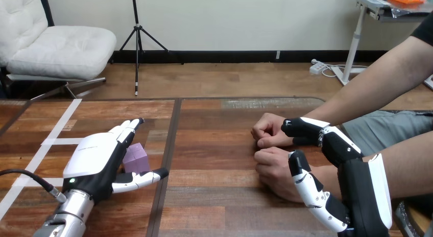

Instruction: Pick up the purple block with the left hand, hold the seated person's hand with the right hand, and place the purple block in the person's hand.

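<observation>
The purple block (136, 158) rests on the wooden table (214, 196) at the left. My left hand (97, 158) hovers over its left side, open, with straight fingers along the block's far side and the thumb stretched below its near side. At the right the person's two hands lie as fists on the table, one farther (266, 129) and one nearer (273, 169). My right hand (339, 145) is open in the air, well above their wrists. Its fingers (301, 127) reach out above the far wrist and its thumb (306, 183) hovers well above the near wrist, not visibly closed round either.
White tape strips (56, 132) cross the table's left part. A dark seam (171, 160) runs front to back down the table, just right of the block. The person's forearms (378, 78) come in from the right edge.
</observation>
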